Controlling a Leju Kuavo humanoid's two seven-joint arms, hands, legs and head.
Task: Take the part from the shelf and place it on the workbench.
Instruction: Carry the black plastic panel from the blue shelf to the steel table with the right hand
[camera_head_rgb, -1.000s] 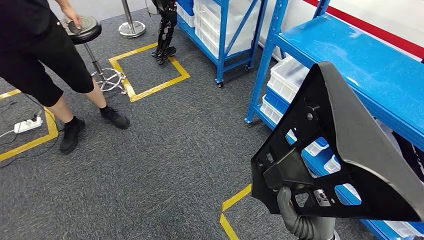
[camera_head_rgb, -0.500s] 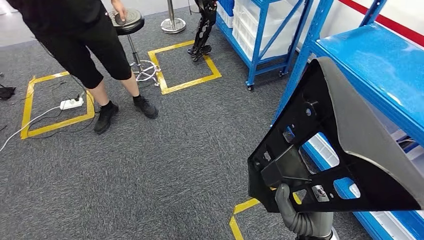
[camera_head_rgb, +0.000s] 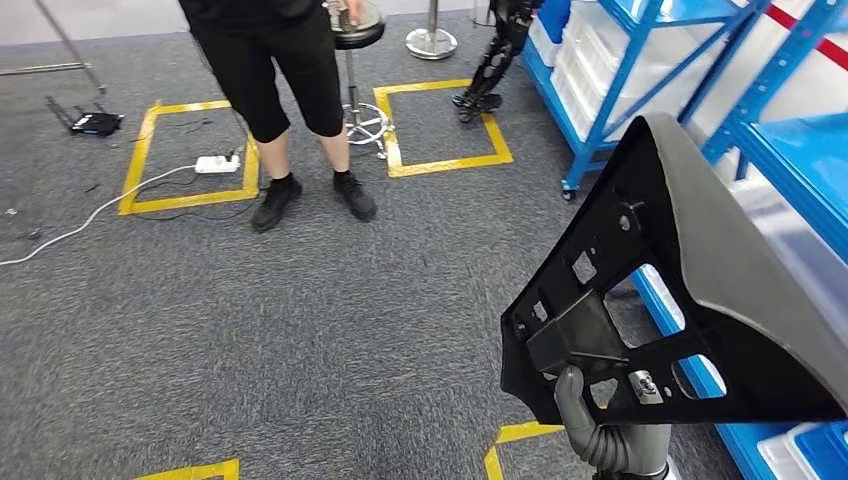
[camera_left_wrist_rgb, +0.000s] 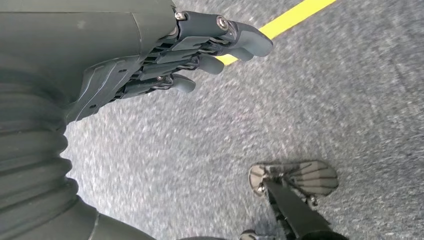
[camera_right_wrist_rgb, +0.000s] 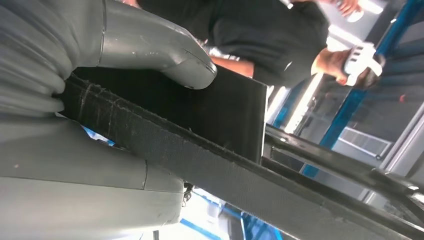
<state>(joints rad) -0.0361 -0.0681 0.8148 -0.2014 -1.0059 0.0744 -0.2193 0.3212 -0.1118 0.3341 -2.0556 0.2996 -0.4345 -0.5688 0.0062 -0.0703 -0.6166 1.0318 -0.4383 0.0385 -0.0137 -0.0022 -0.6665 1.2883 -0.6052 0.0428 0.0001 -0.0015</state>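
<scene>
The whole head view has swung since the earlier pictures: the camera has turned, so the person, the stool and the yellow floor squares now sit further right in the picture, and less of the blue shelf is seen, while the part stays in the same place before the camera.

The right hand (camera_head_rgb: 600, 425) grips the black part (camera_head_rgb: 690, 300) from below, thumb up against its lower edge; in the right wrist view the thick grey thumb (camera_right_wrist_rgb: 165, 57) presses on a dark panel of the part (camera_right_wrist_rgb: 220, 165). The part is held up in the air, tilted, a large black angular plate with several cut-outs, in front of the blue shelf (camera_head_rgb: 790, 150) and touching no shelf board.

The left hand (camera_left_wrist_rgb: 195, 50) hangs above the grey carpet (camera_left_wrist_rgb: 325, 100) with its fingers loosely curled and apart, holding nothing.

Further out, white bins (camera_head_rgb: 800, 450) sit low in the shelf. A person (camera_head_rgb: 270, 90) in black shorts stands beside a stool (camera_head_rgb: 355, 35), near a white power strip (camera_head_rgb: 215, 162) and yellow tape squares (camera_head_rgb: 440, 130).
</scene>
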